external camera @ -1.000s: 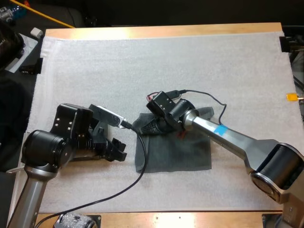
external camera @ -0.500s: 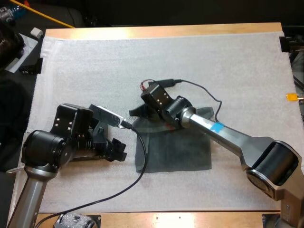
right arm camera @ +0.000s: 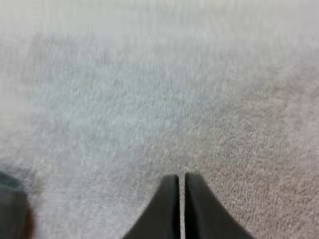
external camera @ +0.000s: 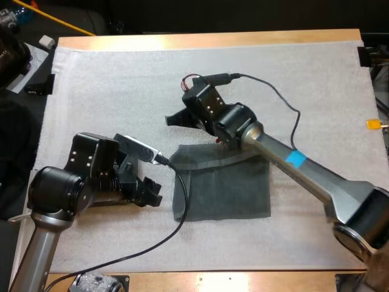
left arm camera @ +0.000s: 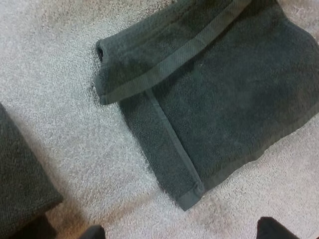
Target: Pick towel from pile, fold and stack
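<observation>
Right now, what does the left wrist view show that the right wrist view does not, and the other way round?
Left wrist view: the folded towel lies flat on the white mat with one edge turned over, and the edge of a second towel is beside it. The left gripper is open, its fingertips apart and clear of both towels.
Right wrist view: the right gripper, shut on nothing, is over bare mat.
Shared: the white mat.

towel [left arm camera: 214,94] | flat on mat [left arm camera: 60,74], one edge folded over | perhaps another towel [left arm camera: 20,174] nearby
</observation>
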